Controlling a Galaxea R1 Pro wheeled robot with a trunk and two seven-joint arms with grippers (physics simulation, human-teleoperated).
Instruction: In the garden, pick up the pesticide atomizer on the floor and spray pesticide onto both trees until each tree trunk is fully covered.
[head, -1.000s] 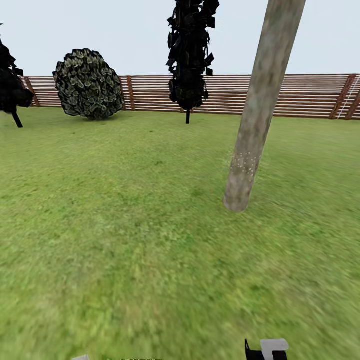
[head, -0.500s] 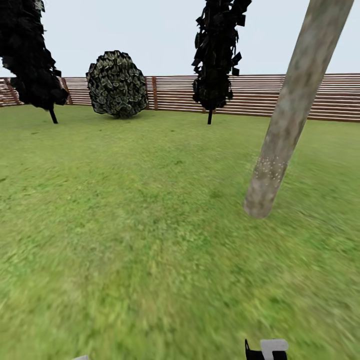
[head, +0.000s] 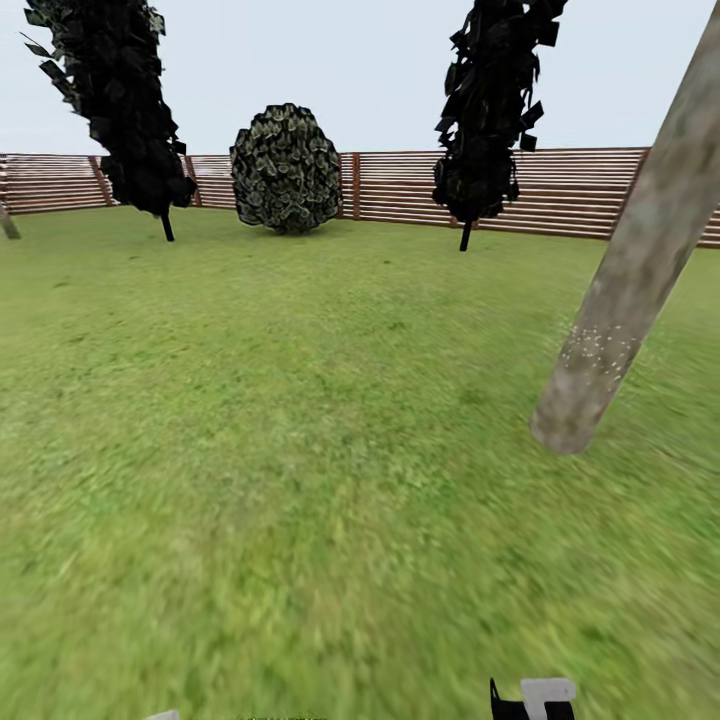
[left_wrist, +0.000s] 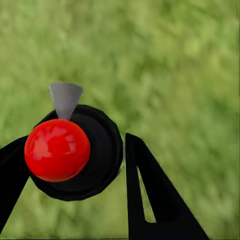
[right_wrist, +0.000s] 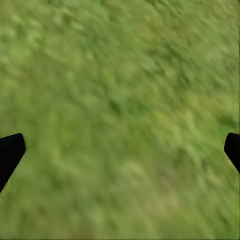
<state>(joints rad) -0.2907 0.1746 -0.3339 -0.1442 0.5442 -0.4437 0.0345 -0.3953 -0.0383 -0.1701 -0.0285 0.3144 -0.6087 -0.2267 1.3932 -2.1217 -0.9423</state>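
View swung left: the thick grey-brown mottled tree trunk (head: 625, 310) now leans at the right edge, dark conifers and the round shrub (head: 287, 168) slid rightward

Whitish pesticide specks (head: 597, 348) dot only a low band of that trunk, so coverage looks partial, and the turn suggests the robot is heading elsewhere. In the left wrist view the left gripper (left_wrist: 75, 165) is clamped around the dark-bodied atomizer (left_wrist: 80, 152) with its red knob and pale grey nozzle, over blurry green grass (right_wrist: 120, 100). The right gripper (right_wrist: 120, 150) has its jaws spread wide, holding nothing

Mottled rough bark on the tree trunk (head: 640, 270); slatted wooden fence (head: 570, 190).
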